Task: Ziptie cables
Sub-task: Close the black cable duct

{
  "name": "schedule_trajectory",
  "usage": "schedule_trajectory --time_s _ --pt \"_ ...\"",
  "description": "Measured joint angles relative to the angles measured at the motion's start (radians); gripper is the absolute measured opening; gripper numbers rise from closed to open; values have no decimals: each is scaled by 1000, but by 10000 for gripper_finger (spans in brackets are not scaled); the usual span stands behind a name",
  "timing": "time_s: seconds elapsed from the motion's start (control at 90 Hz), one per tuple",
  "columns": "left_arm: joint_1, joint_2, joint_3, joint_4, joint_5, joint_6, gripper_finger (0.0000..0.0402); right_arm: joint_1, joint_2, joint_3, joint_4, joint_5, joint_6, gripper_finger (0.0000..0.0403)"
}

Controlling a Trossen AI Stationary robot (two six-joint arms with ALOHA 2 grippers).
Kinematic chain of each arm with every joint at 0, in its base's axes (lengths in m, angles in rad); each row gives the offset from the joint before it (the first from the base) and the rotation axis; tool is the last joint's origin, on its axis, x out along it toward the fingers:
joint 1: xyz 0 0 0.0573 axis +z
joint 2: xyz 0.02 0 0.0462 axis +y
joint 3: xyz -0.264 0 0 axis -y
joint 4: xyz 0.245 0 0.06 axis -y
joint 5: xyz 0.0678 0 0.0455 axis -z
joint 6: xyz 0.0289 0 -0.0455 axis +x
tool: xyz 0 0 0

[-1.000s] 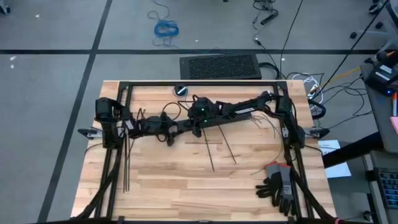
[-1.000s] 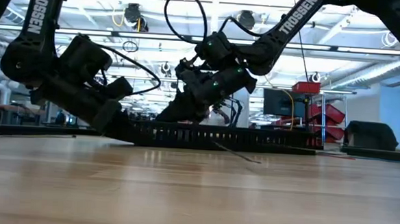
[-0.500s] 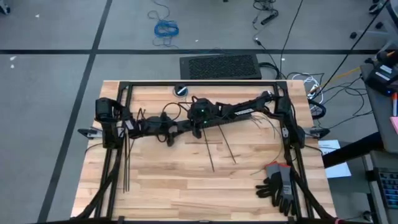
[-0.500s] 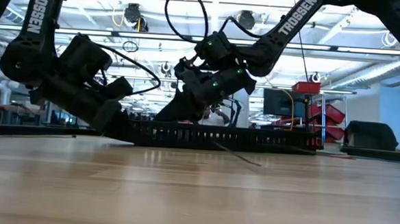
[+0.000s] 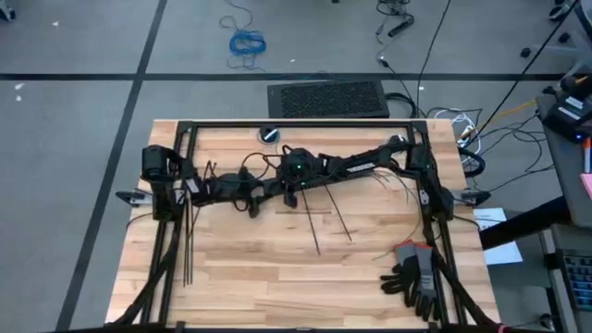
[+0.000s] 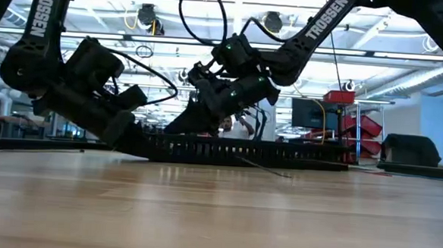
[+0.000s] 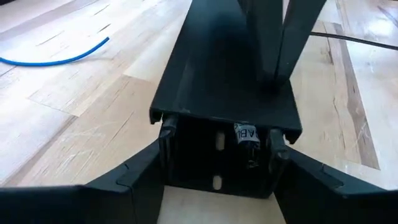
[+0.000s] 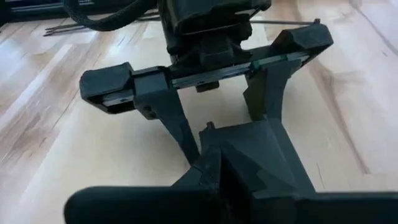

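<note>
**Q:** Locations and gripper status?

**A:** Cables: 3 o'clock on the table. Zipties: 9 o'clock. Left gripper clamps the slotted bar end. Right gripper, centre: grip cannot be told.

**Q:** Handling?

**A:** Cables are probably light and limp; gather them mid-bundle. Zipties look springy and slick; pinch near one end.

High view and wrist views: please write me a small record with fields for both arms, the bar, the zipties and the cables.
left pincer: closed on the end of the black bar
right pincer: tip down on the bar's top, close to the left pincer
zipties: loose on the table, some at the left, some in the middle
cables: thin wires on the table's right side, by the right arm
gloves: at the table's right edge
</note>
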Motion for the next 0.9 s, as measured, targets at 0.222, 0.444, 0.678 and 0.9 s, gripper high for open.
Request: schedule_trajectory --time_s 0.222,0.444,0.678,0.9 --pt "-6 0 2 5 0 -15 247 60 -62 -22 4 131 -109 0" --pt "-7 0 2 5 0 -26 247 87 -145 -18 -20 236 -202 0" --pt "-6 0 2 5 5 -24 247 46 -53 -6 -70 293 -246 0" --pt "-7 0 2 2 8 -21 247 42 1 25 -71 262 -230 0"
